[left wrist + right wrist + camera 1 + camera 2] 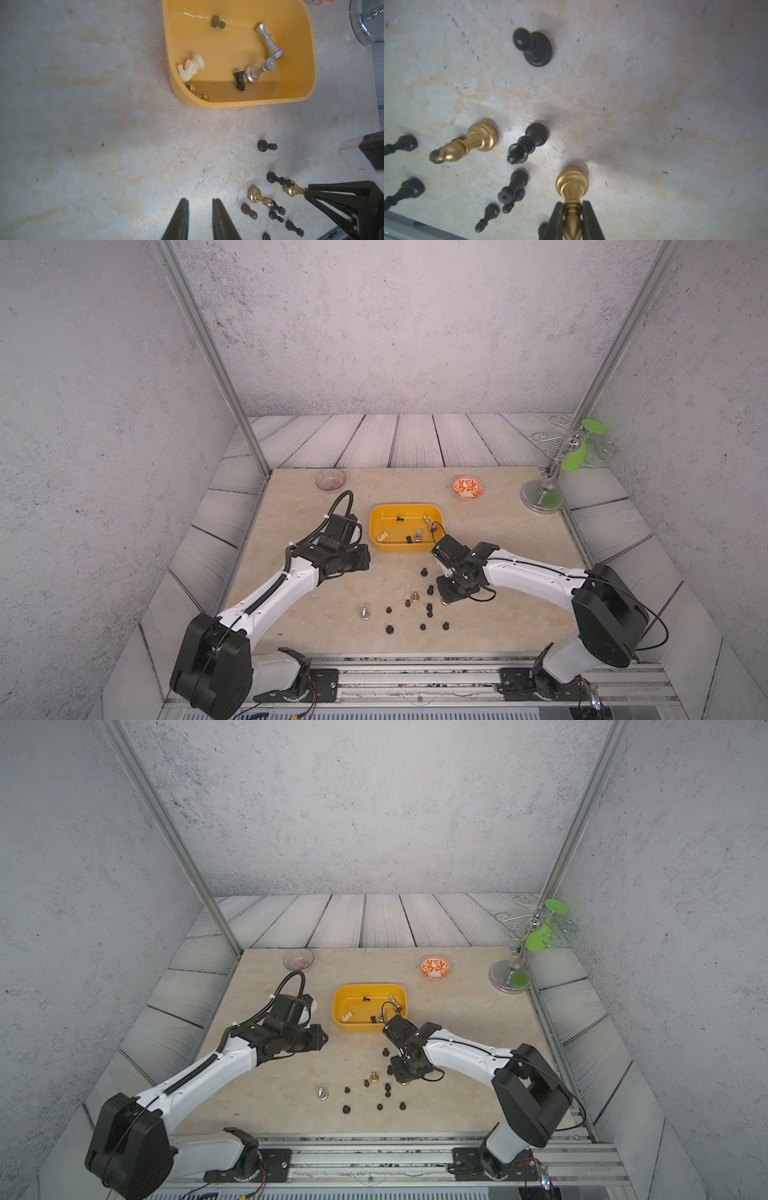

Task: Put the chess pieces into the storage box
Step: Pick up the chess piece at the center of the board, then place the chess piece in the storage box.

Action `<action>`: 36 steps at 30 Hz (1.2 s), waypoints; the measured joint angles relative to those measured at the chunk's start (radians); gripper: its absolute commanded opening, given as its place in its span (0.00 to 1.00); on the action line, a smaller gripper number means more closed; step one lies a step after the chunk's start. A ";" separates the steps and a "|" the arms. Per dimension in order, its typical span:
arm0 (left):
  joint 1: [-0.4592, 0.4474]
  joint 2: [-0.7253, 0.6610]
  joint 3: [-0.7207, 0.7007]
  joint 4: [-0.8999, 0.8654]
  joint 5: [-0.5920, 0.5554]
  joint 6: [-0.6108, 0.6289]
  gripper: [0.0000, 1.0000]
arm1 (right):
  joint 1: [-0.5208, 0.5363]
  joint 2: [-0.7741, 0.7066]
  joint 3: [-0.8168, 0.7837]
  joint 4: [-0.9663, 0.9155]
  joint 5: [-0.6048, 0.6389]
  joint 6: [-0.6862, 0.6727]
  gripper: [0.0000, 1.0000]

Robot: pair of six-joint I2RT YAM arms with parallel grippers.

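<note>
Right claw [572, 203] pinching gold piece [572, 182] in wrist view, grip hidden from above, left claw [200, 200] parted, empty

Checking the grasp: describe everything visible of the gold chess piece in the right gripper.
The gold chess piece looks like shiny metal: round stepped base, ringed collar, slender body. It stands upright, base seemingly on the beige table. The right gripper is shut on its upper body; its top is hidden.
</note>
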 measured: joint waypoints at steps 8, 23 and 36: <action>0.000 -0.013 -0.001 -0.003 -0.006 -0.003 0.24 | -0.010 -0.048 0.151 -0.093 0.004 -0.057 0.08; 0.000 -0.059 -0.027 -0.007 -0.005 -0.014 0.25 | -0.196 0.076 0.563 -0.094 -0.127 -0.202 0.05; -0.006 -0.073 -0.059 0.001 0.006 -0.032 0.25 | -0.277 0.548 1.017 -0.142 -0.238 -0.271 0.05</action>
